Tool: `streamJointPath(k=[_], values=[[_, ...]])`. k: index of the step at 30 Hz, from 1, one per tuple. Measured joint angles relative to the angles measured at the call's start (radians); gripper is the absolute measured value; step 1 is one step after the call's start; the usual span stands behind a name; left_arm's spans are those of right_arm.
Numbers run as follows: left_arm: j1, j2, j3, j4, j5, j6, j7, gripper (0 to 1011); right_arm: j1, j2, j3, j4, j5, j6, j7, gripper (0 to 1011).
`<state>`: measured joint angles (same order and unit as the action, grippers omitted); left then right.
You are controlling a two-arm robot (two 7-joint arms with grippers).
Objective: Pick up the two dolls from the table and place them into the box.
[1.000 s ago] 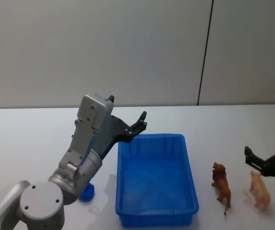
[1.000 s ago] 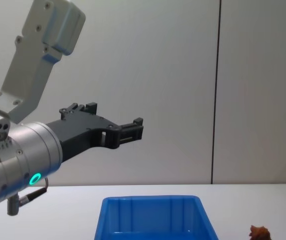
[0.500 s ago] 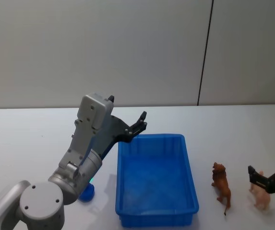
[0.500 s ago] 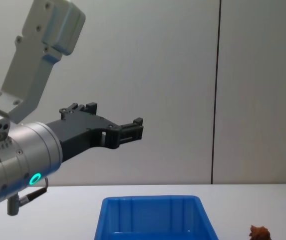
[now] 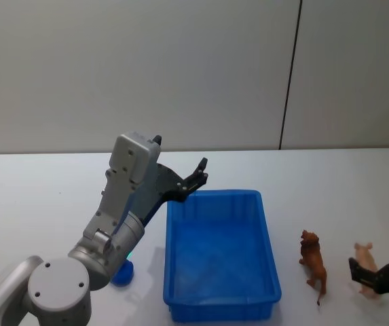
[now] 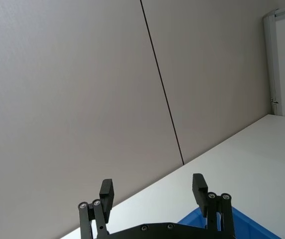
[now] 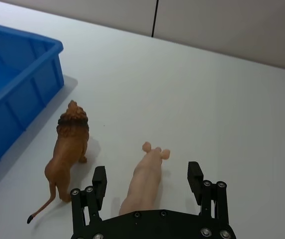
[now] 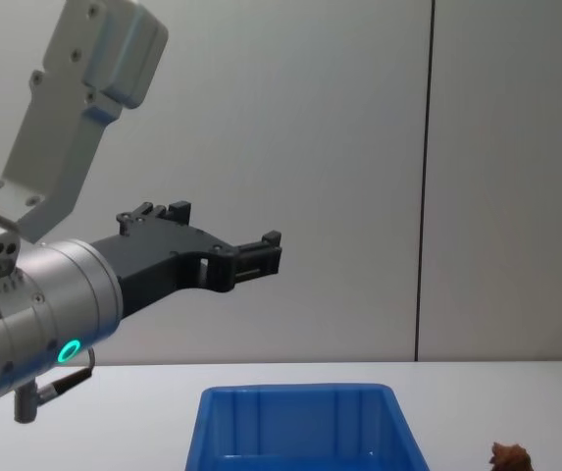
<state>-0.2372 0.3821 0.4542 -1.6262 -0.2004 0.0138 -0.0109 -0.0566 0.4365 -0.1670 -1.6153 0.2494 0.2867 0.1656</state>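
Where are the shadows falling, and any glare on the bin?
Right wrist view: soft short shadows beside the lion and the pig, and along the box wall on the table; light looks diffuse. Head view: faint pale sheen on the box floor, no hard glare. Right gripper open astride the pig; left gripper open, raised by the box.

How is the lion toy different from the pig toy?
The lion is reddish-brown with a mane; the pig is pale pink. The lion stands nearer the blue box than the pig. The pig sits between the open fingers of the right gripper; the lion stands free. Both stand on the white table. The left gripper is raised beside the box.
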Motion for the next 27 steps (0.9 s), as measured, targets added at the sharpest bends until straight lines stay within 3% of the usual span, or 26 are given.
streamJointPath(k=[15,27], values=[[0.0,0.0,0.0,0.0,0.0,0.0,0.0,1001,0.012,-0.022,-0.016,0.047,-0.016,0.04,0.007,986],[0.0,0.0,0.0,0.0,0.0,0.0,0.0,1001,0.023,-0.033,-0.025,0.068,-0.032,0.062,0.017,661]])
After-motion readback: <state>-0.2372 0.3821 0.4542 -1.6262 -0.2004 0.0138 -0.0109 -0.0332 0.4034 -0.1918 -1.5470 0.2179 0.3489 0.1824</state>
